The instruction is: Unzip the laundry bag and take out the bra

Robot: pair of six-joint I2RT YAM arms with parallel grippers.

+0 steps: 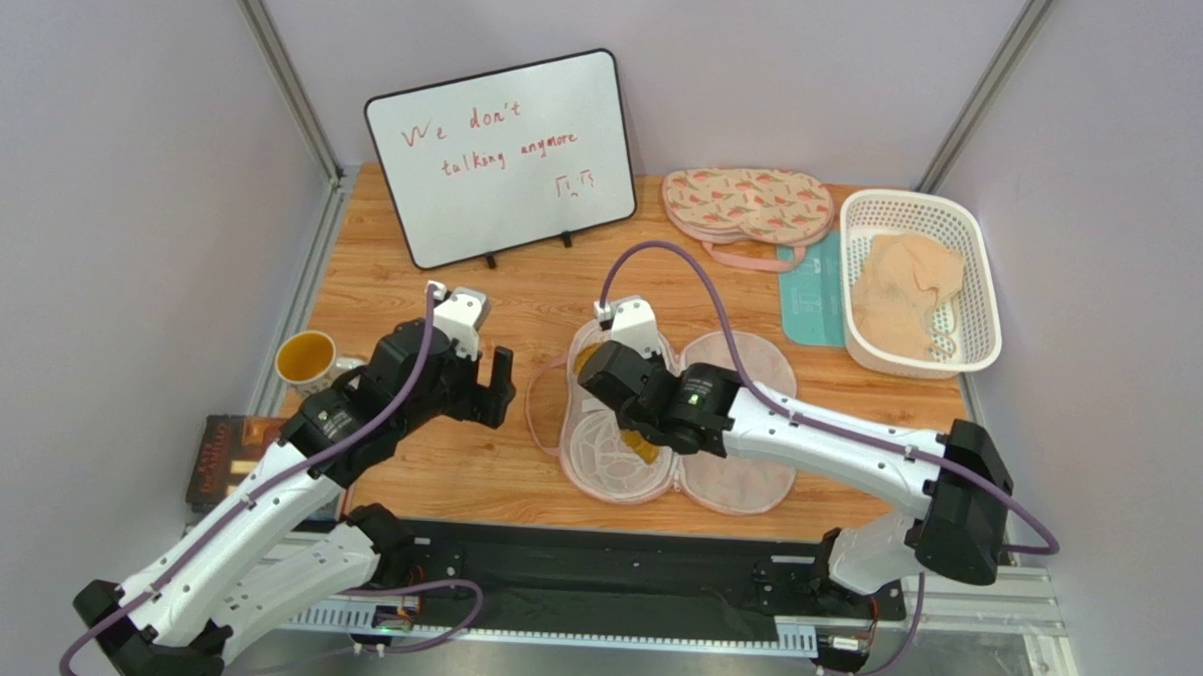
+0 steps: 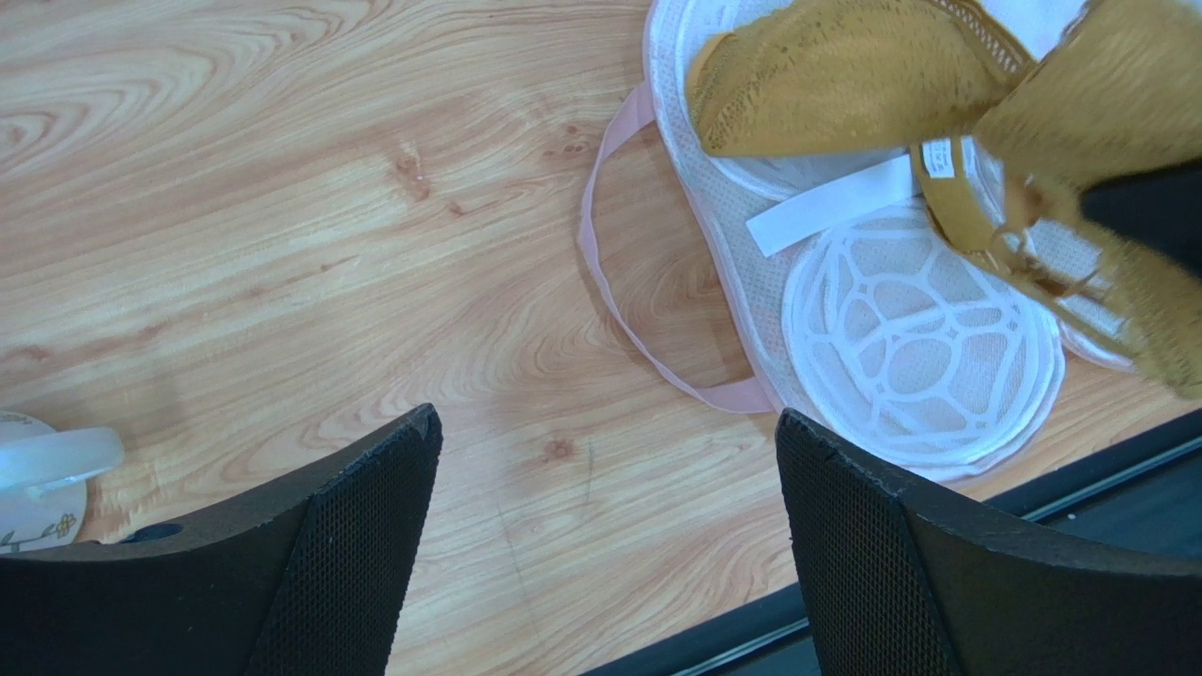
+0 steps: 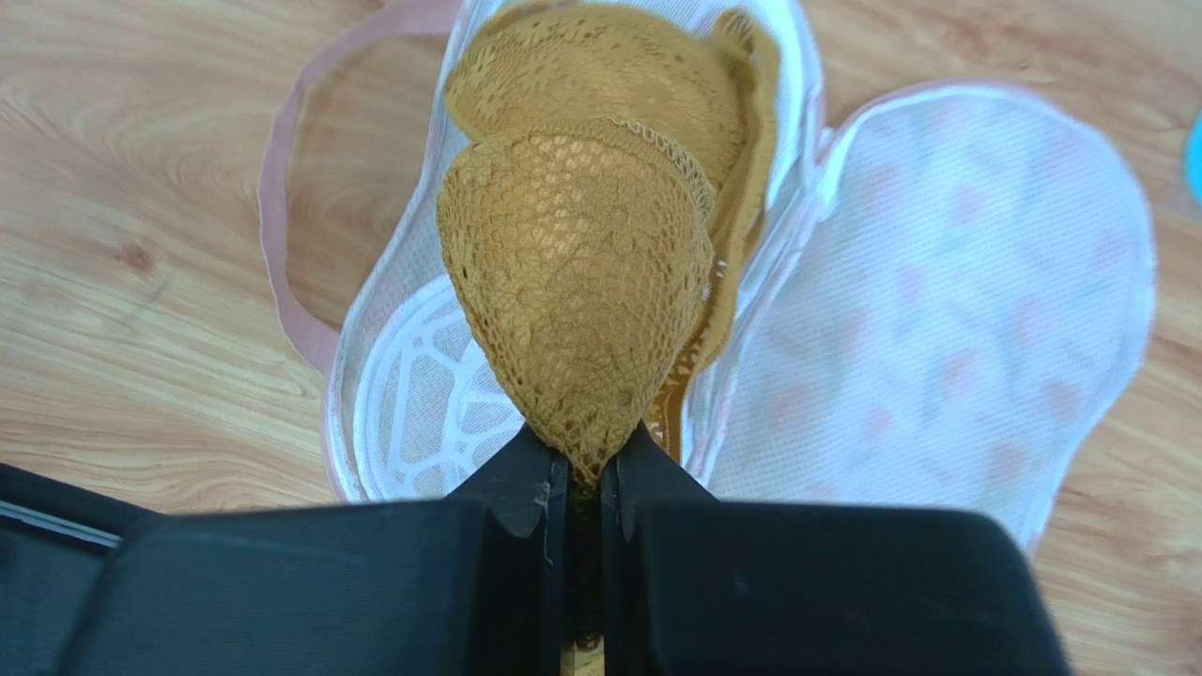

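The laundry bag (image 1: 754, 449) lies open in the middle of the table, its printed lid (image 3: 960, 310) folded to the right and its white mesh inside (image 3: 409, 395) showing. Its pink loop strap (image 2: 607, 268) lies to the left. The mustard-brown bra (image 3: 579, 268) is partly lifted out of the open bag. My right gripper (image 3: 583, 458) is shut on the tip of one bra cup, and stands over the bag in the top view (image 1: 638, 424). My left gripper (image 2: 607, 437) is open and empty above bare wood, left of the bag (image 1: 493, 387). The bra (image 2: 847, 71) also shows in the left wrist view.
A second, closed printed pouch (image 1: 748, 205) lies at the back. A white basket (image 1: 922, 201) with pale peach fabric (image 1: 907, 296) stands at the back right, beside a teal card (image 1: 812, 293). A whiteboard (image 1: 501, 155) stands at the back left. A yellow cup (image 1: 306, 361) and a dark box (image 1: 228, 460) sit at the left.
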